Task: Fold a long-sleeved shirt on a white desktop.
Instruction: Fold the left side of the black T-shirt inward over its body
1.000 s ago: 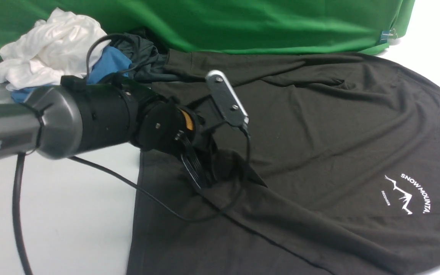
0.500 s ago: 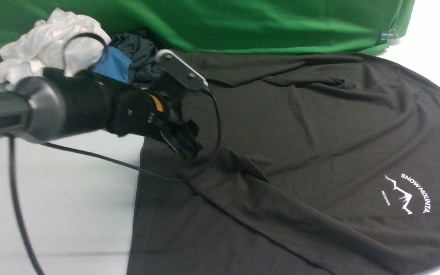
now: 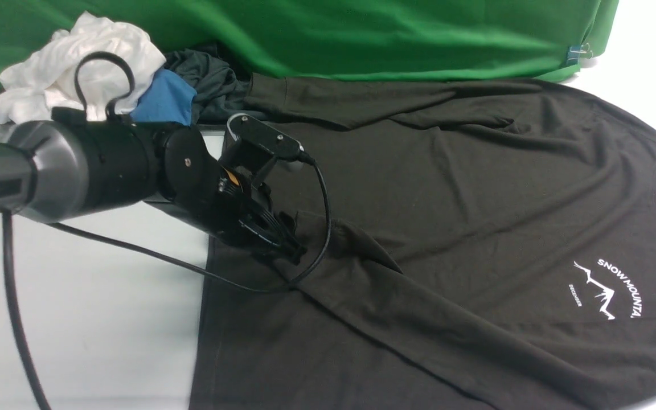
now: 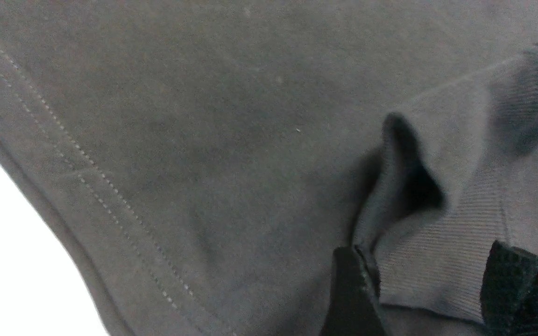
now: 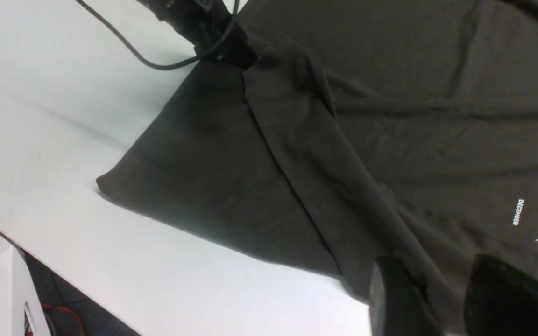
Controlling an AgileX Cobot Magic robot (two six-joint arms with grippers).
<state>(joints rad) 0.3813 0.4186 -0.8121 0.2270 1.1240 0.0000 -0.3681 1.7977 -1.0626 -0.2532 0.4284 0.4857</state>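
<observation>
Long-sleeved shirt (image 3: 476, 228) lies spread flat on the white desk (image 3: 106, 319), with the collar toward the right, the hem toward the left, and one sleeve (image 3: 419, 319) laid across its body. I judge it light, soft and limp: it will sag and wrinkle when lifted, so a hold should pinch a firm edge, such as the ribbed cuff (image 4: 437, 261), the hem or a shoulder seam. The left claw (image 3: 289, 250) sits at that cuff with its fingers wide apart, and the cuff lies loose between them. The right claw (image 5: 451, 298) is high above the near side of the shirt. Its fingers stand somewhat apart with cloth running under them. I count one dark shirt with one white logo (image 3: 607, 287), two sleeves, two claws, and three other garments in a heap at the far left: one white (image 3: 77, 68), one blue (image 3: 163, 102), one dark grey (image 3: 208, 74)
</observation>
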